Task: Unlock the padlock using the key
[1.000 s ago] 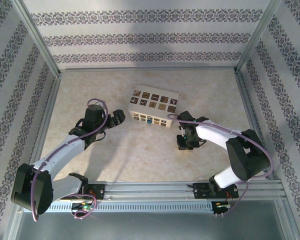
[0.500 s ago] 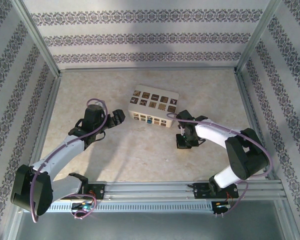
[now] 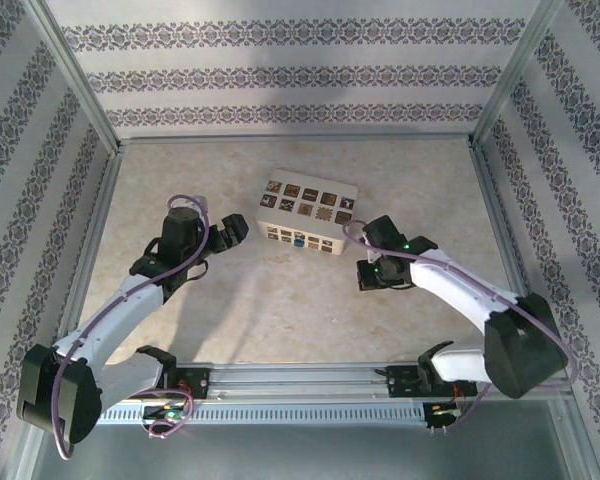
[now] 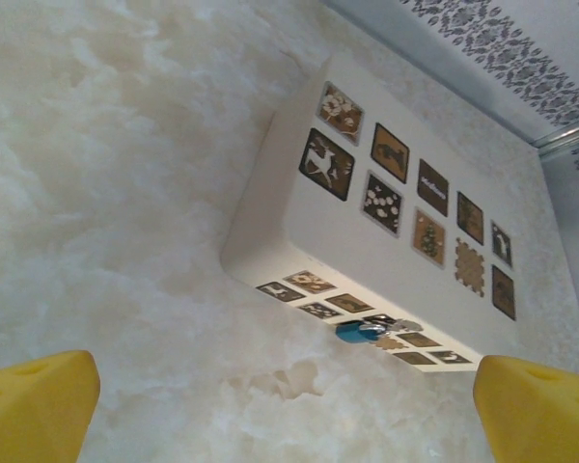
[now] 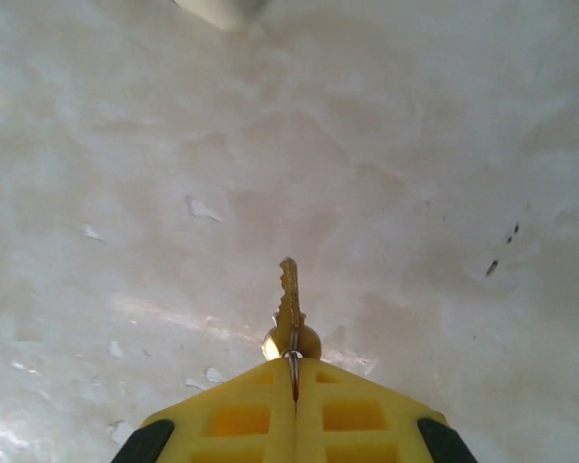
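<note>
A small blue padlock (image 3: 297,241) hangs on the front face of a white box (image 3: 307,213) with picture tiles. In the left wrist view the padlock (image 4: 360,331) sits low on the box (image 4: 270,207), with a silver shackle part beside it. My left gripper (image 3: 235,233) is open just left of the box, and its yellow fingers (image 4: 39,395) have nothing between them. My right gripper (image 3: 368,277) is shut on a brass key (image 5: 289,307), blade pointing forward, low over the table to the right of the box.
Aluminium frame rails (image 3: 300,142) and patterned walls enclose the marble-look table (image 3: 280,310). The rail holding the arm bases (image 3: 300,378) runs along the near edge. Open floor lies between the two grippers in front of the box.
The right arm's elbow has swung out to the right and lower, while its gripper kept the key near the same spot. The left arm rose slightly.
</note>
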